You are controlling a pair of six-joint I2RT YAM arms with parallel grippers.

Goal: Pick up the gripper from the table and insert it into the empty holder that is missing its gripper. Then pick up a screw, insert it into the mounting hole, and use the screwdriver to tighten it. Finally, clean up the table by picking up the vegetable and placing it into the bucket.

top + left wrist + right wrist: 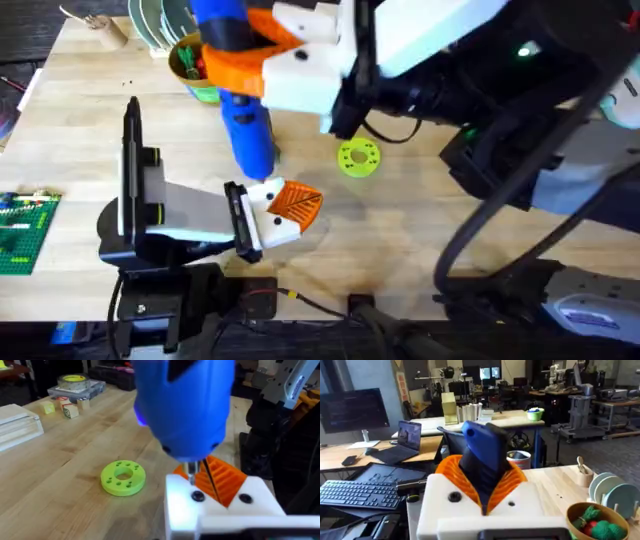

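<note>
Risk: bit slips off screw head (198, 495) if my screwdriver (243, 110) tilts; screw cams out.

Left gripper (285, 212): pads clamped on holder, gripper wedge (223, 479) seated.

Right gripper (268, 45): clamped on screwdriver, over holder.

Bucket (192, 68) at far edge.

Count: one screwdriver, one green disc (358, 158), one bucket.

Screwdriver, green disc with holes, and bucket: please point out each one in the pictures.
screwdriver (247, 125): overhead view, blue body.
green disc (122, 477): left wrist view, top face beside the centre hole.
bucket (576, 510): right wrist view, yellow-orange rim.
</note>
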